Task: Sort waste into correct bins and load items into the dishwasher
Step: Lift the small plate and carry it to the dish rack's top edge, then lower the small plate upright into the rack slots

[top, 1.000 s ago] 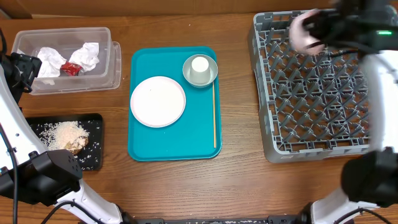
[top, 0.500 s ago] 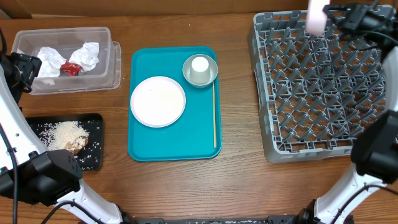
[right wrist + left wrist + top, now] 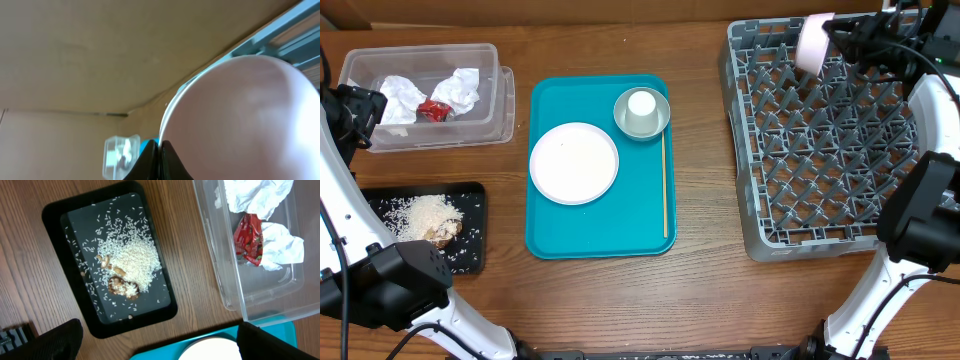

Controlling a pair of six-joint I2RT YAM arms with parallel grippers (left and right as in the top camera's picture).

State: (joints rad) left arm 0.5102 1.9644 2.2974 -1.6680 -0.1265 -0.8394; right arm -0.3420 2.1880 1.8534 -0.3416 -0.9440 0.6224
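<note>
**Change over the last half second:** the small plate [image 3: 812, 43] has come down from the picture's top edge. It now hangs edge-on over the far-left corner of the dish rack [image 3: 820, 180]; whether it touches the pegs cannot be told.

**Right gripper** [image 3: 160, 150]: pinching the plate's rim. The plate fills the lower right of the wrist view, with its right side cut off.

**Left gripper** [image 3: 160, 347]: spread wide and empty, above the black tray [image 3: 155, 302] of rice and scraps [image 3: 127, 267]. The clear tub [image 3: 220, 280], partly cropped, holds napkins [image 3: 255, 195] and a red wrapper [image 3: 250, 240].

**Teal tray** [image 3: 600, 235]: carries the larger plate [image 3: 574, 163] and a cup [image 3: 641, 105] set in a bowl [image 3: 660, 120].
</note>
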